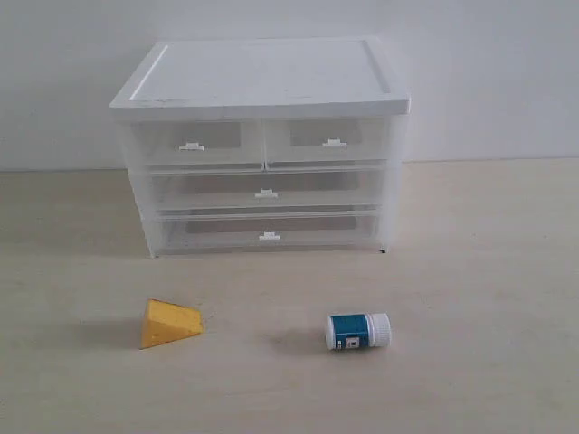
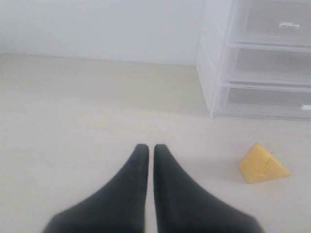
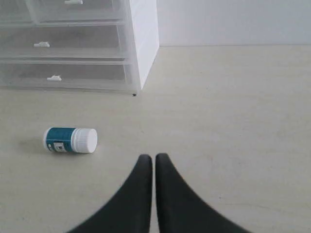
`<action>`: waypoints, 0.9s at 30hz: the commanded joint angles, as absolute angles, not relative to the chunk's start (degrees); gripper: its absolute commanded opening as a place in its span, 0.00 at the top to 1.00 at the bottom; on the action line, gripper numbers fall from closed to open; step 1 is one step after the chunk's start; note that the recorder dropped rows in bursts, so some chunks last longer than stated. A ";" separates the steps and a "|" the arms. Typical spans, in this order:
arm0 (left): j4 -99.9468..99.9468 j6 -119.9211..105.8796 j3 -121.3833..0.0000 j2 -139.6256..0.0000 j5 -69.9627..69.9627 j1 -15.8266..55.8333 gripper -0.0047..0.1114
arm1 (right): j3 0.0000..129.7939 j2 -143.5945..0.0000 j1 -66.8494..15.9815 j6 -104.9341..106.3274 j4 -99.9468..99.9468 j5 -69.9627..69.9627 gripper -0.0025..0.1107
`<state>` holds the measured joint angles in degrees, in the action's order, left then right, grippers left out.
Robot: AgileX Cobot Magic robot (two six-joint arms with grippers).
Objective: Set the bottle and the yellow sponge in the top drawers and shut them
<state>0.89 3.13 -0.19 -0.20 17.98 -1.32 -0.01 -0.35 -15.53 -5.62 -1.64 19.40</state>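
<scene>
The bottle [image 1: 358,331] lies on its side on the table, white cap pointing right; it also shows in the right wrist view as the bottle [image 3: 70,140]. The yellow sponge [image 1: 168,323], a cheese-like wedge, rests on the table to the left, and the left wrist view catches the sponge [image 2: 263,164]. Both top drawers [image 1: 205,143] [image 1: 327,140] sit pushed in within the white cabinet [image 1: 262,77]. My left gripper [image 2: 151,148] is shut and empty, well apart from the sponge. My right gripper [image 3: 153,158] is shut and empty, apart from the bottle. Neither arm appears in the exterior view.
Two full-width drawers [image 1: 265,191] [image 1: 269,232] sit closed below the top pair. The cabinet stands at the back of the pale wooden table [image 1: 479,271], against a white wall.
</scene>
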 commanded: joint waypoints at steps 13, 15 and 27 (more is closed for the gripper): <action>-20.80 16.34 0.00 0.00 17.97 -1.39 0.93 | 0.00 0.00 -15.33 -5.53 -1.99 19.08 0.98; -26.02 16.47 0.00 0.00 17.97 -1.39 0.93 | 0.00 0.00 -15.33 -5.53 -1.99 19.08 0.98; -31.66 16.22 0.00 0.00 13.59 -1.39 0.93 | 0.00 0.00 -15.33 -5.53 -1.99 19.08 0.98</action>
<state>-30.96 15.99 -0.19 -0.20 15.61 -1.32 -0.01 -0.35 -15.53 -5.62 -1.64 19.40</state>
